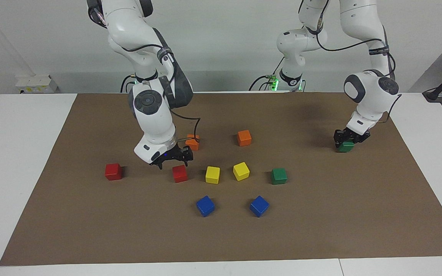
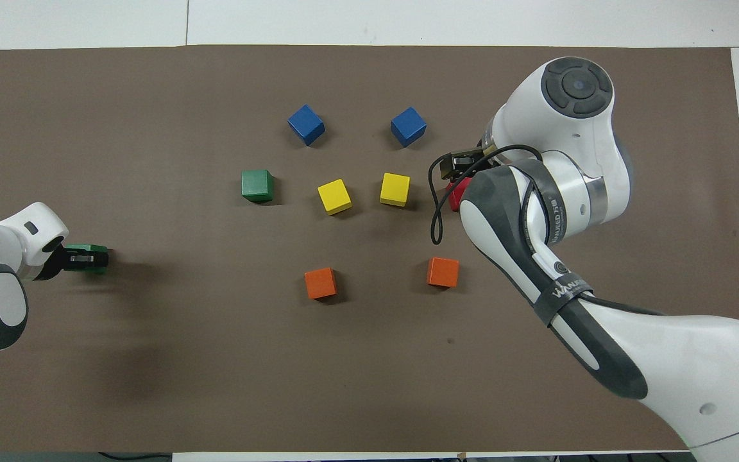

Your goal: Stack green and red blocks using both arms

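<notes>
At the left of the facing view a red block [image 1: 113, 171] lies alone. The right gripper [image 1: 172, 158] is held spread just over a second red block [image 1: 180, 173]. A green block [image 1: 279, 176] sits at centre right. At far right another green block [image 1: 346, 146] (on the mat) is clenched by the left gripper [image 1: 349, 138].

I'm working a robotics lab: two white arms [image 1: 148, 96] mounted at twelve o'clock of a bare white surface [image 1: 21, 153] with a brown mat [image 1: 320, 214].
</notes>
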### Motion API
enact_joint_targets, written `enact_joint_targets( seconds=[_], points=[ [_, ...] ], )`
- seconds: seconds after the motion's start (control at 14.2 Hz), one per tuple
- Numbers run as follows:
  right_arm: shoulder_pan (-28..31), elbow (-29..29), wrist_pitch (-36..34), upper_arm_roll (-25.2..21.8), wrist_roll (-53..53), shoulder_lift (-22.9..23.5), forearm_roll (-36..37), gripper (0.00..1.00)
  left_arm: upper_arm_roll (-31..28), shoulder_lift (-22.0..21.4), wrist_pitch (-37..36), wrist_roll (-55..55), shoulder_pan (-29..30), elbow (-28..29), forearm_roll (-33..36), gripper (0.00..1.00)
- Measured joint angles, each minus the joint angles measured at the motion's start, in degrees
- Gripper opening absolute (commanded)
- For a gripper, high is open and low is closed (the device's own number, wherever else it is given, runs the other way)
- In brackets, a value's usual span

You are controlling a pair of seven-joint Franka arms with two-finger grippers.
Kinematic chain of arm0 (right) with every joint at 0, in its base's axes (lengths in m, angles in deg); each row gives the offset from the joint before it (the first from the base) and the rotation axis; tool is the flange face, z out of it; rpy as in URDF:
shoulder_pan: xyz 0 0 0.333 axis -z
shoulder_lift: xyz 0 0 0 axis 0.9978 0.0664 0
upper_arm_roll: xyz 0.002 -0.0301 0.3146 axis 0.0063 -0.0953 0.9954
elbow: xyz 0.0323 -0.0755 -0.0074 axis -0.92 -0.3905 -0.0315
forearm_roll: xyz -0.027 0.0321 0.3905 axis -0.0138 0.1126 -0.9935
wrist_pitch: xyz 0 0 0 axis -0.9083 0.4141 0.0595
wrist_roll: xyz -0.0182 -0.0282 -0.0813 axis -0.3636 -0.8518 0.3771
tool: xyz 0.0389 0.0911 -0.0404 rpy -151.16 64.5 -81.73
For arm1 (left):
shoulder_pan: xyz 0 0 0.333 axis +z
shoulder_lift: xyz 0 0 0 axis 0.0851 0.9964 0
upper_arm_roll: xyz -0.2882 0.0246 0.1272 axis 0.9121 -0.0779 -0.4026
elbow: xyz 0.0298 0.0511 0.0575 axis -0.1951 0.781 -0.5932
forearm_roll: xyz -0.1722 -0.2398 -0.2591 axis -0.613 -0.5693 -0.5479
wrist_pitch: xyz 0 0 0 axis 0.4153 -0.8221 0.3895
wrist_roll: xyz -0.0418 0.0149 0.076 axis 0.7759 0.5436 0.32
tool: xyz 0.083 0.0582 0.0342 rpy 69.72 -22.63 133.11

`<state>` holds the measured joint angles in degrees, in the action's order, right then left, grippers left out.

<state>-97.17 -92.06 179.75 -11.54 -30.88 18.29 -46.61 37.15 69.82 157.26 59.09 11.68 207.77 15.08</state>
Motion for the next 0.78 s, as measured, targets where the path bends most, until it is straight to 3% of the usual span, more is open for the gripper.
enact_joint_targets(
  seconds=[0.35, 0.42, 0.57, 0.78],
  points=[
    [-0.7, -0.81, 0.72, -0.01, 0.0, 2.16, 0.66, 1.0, 0.02, 0.26, 1.26, 0.01, 0.36, 0.71, 0.0, 0.0],
    [-0.79, -1.04, 0.75, -0.01, 0.0, 2.26, 1.19, 1.0, 0.02, 0.27, 1.85, 0.02, 0.36, 0.91, 0.0, 0.1],
    [-0.8, -2.0, 1.61, -0.02, 0.0, 2.28, 1.8, 1.0, 0.03, 0.27, 2.5, 0.21, 0.36, 1.24, 0.0, 1.0],
    [-0.79, -3.74, 3.87, -0.13, 0.0, 2.35, 2.8, 1.0, 0.04, 0.27, 2.92, 1.45, 0.36, 1.32, 0.0, 1.0]
  ],
)
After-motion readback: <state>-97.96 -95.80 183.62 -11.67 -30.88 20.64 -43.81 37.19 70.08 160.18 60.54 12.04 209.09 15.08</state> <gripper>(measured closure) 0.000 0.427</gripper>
